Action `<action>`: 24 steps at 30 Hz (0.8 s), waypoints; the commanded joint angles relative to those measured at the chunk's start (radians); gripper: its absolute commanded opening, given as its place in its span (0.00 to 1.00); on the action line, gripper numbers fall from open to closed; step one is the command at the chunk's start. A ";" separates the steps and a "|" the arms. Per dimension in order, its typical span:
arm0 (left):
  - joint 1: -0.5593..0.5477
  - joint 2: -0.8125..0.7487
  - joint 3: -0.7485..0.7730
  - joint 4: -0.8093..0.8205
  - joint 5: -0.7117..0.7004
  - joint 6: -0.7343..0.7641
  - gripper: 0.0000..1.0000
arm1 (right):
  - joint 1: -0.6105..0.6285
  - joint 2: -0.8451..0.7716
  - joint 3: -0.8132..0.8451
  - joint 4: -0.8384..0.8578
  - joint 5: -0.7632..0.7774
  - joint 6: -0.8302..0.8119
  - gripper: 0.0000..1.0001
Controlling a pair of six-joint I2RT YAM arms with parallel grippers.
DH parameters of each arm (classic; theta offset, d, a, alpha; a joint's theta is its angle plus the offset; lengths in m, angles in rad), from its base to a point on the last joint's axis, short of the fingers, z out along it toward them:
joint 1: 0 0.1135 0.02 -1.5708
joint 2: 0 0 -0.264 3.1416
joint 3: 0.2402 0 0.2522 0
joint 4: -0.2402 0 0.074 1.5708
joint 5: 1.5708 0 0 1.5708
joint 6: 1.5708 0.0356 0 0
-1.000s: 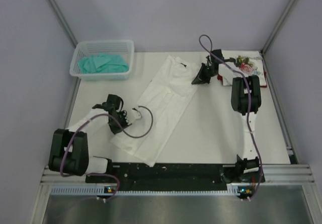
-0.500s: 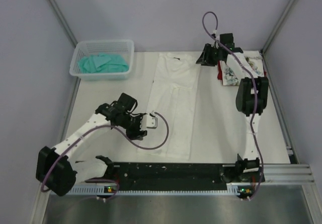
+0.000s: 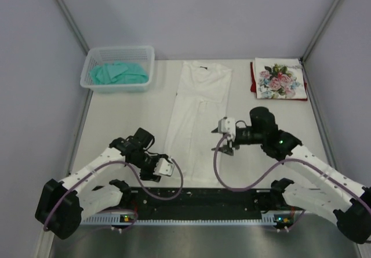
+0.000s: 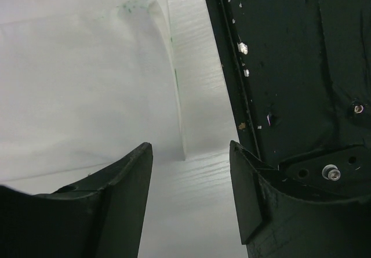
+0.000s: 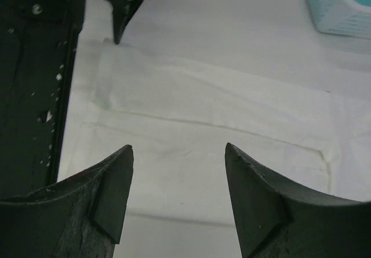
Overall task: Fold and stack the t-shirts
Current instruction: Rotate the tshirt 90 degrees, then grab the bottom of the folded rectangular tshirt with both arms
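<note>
**Hem end sits between the arms**

White t-shirt [image 3: 197,113] lies flat on the table [image 3: 249,101] as a narrow strip, collar far, hem near. Left gripper [image 4: 191,153] and right gripper [image 5: 178,148] both gape empty, flanking that near end. Left looks closer to the hem corner.

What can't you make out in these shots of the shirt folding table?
Dark red shirt: top view, only a thin edge shows under the rose-print shirt.
Teal cloth: top view, crumpled in the basket; what garment it is, unclear.
White t-shirt: wrist views cut part of it off; no print can be made out.
</note>
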 commanded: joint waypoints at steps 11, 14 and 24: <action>-0.097 -0.026 -0.100 0.146 -0.115 0.014 0.55 | 0.654 0.302 -0.116 -0.296 0.586 -0.304 0.65; -0.123 0.003 -0.110 0.156 -0.178 -0.006 0.50 | 0.662 0.409 -0.079 -0.294 0.642 -0.262 0.59; -0.229 -0.029 -0.111 0.174 -0.232 -0.094 0.00 | 0.666 0.417 -0.060 -0.314 0.586 -0.235 0.00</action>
